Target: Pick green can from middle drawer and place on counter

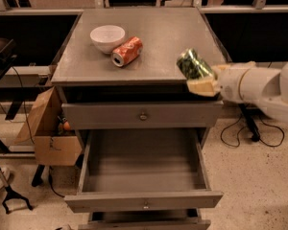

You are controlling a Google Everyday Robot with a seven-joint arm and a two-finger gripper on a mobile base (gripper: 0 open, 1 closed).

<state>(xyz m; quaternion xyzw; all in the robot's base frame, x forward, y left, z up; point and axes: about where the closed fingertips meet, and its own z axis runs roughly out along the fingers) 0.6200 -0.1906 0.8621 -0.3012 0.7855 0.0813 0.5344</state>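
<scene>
The green can [194, 64] is held tilted in my gripper [200, 76], above the front right part of the counter [153, 37]. The gripper is shut on the can, with one pale finger [201, 87] under it, and my white arm [261, 86] reaches in from the right. The middle drawer [143, 171] is pulled open below and nothing shows inside it. Its front panel [144, 201] carries a small knob.
A white bowl [107, 37] and an orange-red soda can [126, 51] lying on its side sit on the counter's back left. The top drawer [143, 115] is closed. A cardboard box [47, 131] stands at the cabinet's left. Cables [252, 135] lie on the floor at right.
</scene>
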